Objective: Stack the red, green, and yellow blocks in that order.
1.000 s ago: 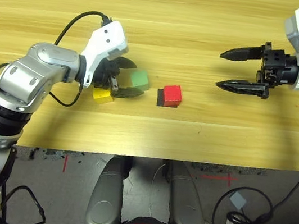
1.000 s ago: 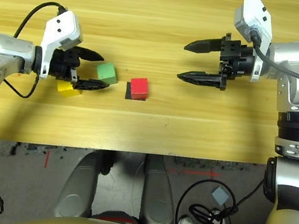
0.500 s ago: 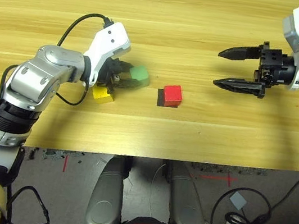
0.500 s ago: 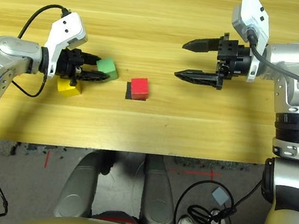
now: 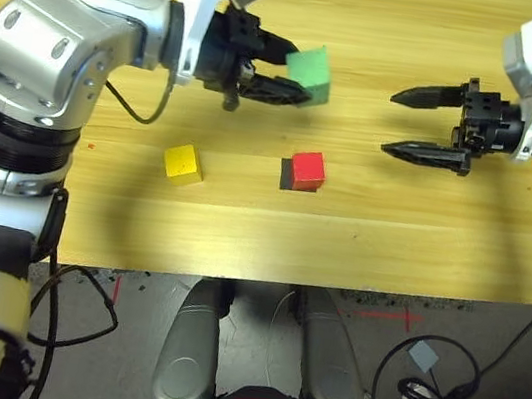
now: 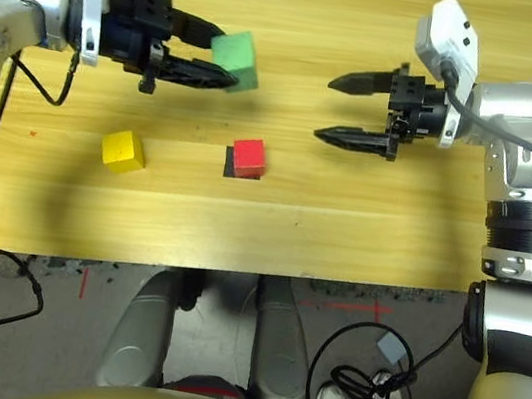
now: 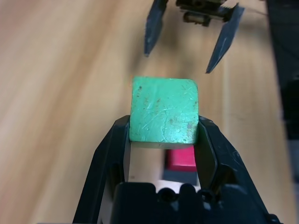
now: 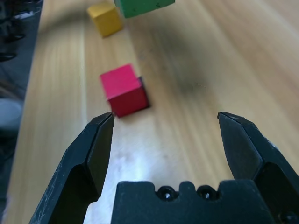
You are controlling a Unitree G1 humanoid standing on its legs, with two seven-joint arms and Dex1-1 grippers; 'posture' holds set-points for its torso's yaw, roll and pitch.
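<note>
Evenly and brightly lit from above, with no harsh glare on the wooden table [image 5: 365, 215]. Soft, short shadows beside the red block [image 5: 306, 169] and the yellow block [image 5: 183, 163]; a broad dim patch under the raised left arm [image 5: 79, 38]. Sharp in both head views. In the left wrist view, crisp on the green block [image 7: 163, 109], blurred beyond. In the right wrist view, soft towards the far blocks
</note>
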